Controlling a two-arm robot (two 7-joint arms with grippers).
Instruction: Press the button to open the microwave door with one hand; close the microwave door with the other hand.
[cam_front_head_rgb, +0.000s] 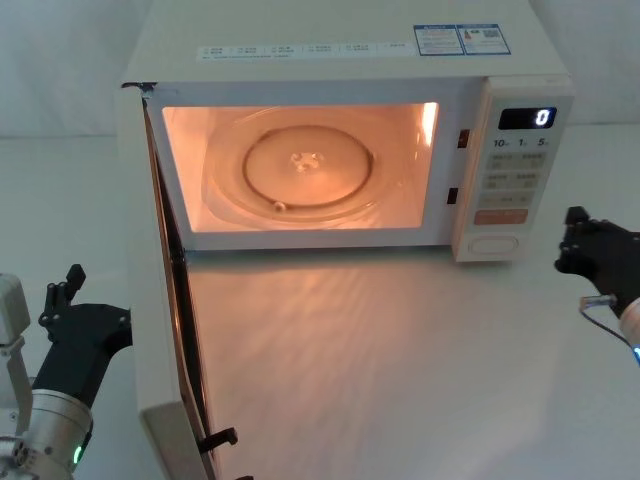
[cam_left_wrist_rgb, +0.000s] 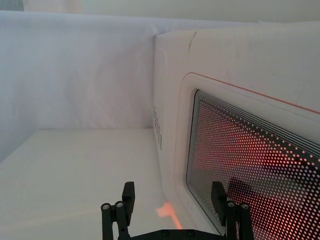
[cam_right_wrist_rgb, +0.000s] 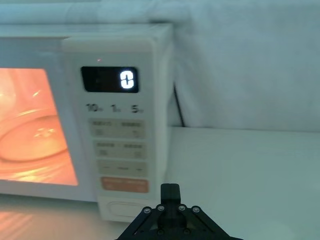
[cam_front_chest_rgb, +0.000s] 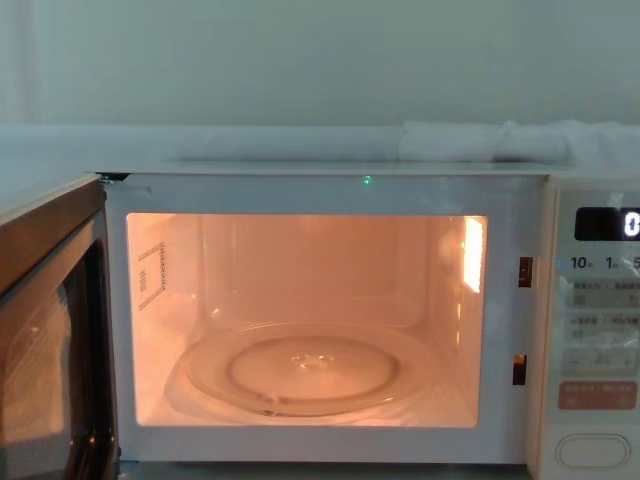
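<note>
Left gripper (cam_front_head_rgb: 72, 290) sits at abt 8 o'clock in the head view, on the outer side of the swung-out door (cam_front_head_rgb: 165, 330), near it but not touching; green ring glows on its silver wrist. In the left wrist view its fingers (cam_left_wrist_rgb: 128, 192) stand well apart w/ nothing btwn them, and the door's dotted window (cam_left_wrist_rgb: 250, 160) w/ thin pink outline runs close beside the far finger. Door is wide open, hinged at the microwave's left edge and sticking out toward the robot (chest view catches its inner face (cam_front_chest_rgb: 50, 340) at 9 o'clock). Cavity is lit orange, glass turntable (cam_front_head_rgb: 300, 165) lying flat inside. On the microwave's right side, the keypad panel (cam_front_head_rgb: 512, 180) shows a "0" on the display (cam_right_wrist_rgb: 127, 79); the wide pill-shaped button (cam_front_head_rgb: 493, 243) is the lowest key, just under the orange-red key (cam_front_head_rgb: 500, 216). Right gripper (cam_front_head_rgb: 590, 245) hangs at abt 3 o'clock in the head view, just right of the panel, level w/ the button but clear of it. Right wrist view shows the button (cam_right_wrist_rgb: 122, 208) close ahead of the fingertip; fingers look pressed together, gripping nothing.
</note>
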